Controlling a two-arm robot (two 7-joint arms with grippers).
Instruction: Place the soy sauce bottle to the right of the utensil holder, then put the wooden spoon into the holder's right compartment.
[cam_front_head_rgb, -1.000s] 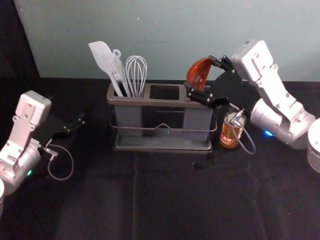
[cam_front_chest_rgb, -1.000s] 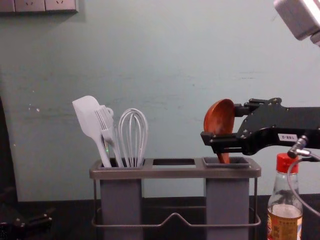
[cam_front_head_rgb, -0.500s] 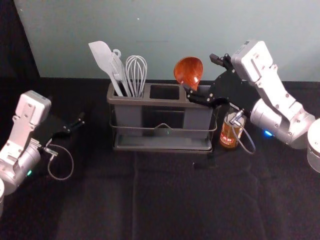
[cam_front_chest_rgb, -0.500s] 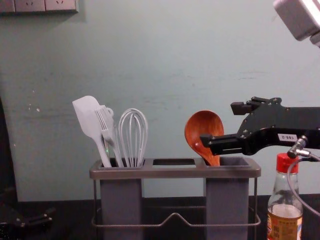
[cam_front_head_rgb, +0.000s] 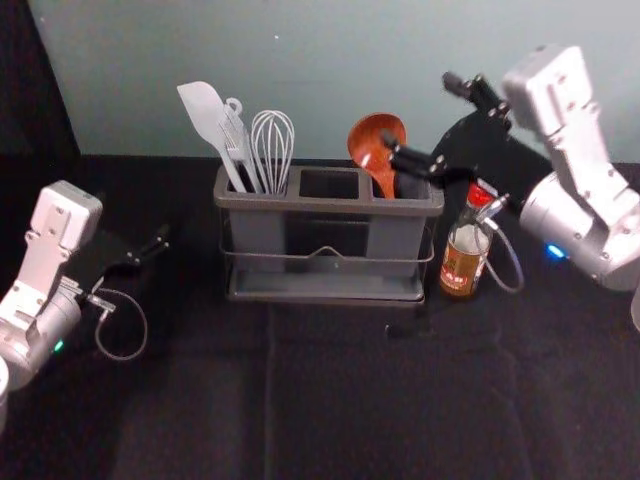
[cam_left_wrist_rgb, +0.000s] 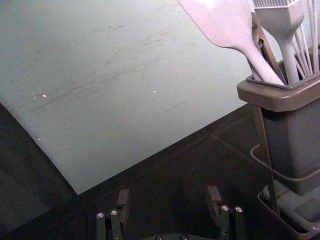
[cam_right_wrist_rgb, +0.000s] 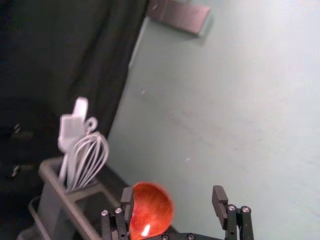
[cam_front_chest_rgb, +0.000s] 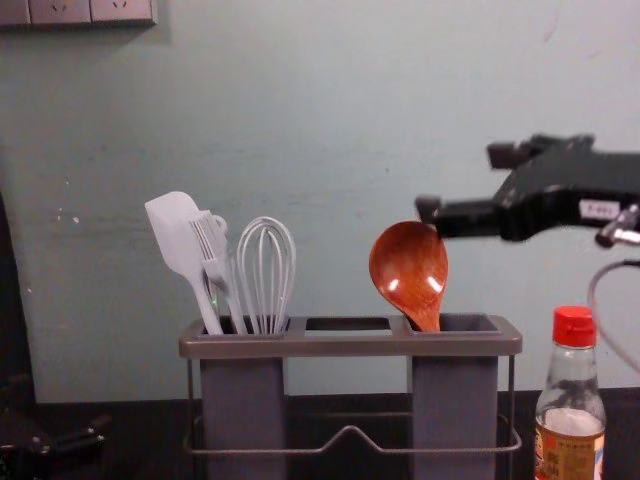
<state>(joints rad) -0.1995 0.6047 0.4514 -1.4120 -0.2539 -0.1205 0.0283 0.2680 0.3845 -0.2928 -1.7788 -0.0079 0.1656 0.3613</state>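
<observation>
The right gripper (cam_front_head_rgb: 421, 116) is released, fingers spread with open room between them, its lower fingertip by the rim of the wooden spoon (cam_front_head_rgb: 375, 135); the spoon leans at the left edge of the holder's (cam_front_head_rgb: 330, 207) right compartment; the soy sauce bottle (cam_front_head_rgb: 465, 258) stands just beside the holder's right edge; the left gripper (cam_front_head_rgb: 157, 243) is parked, spread, left of the holder.

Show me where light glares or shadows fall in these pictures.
Chest view: glints on the wooden spoon, a faint shadow edging the wall panel; head view: a highlight on the spoon, while the dark cloth makes shadows hard to tell; right wrist view: a bright glint on the spoon's bowl; left wrist view: a washed-out patch on the pale spatula.
</observation>
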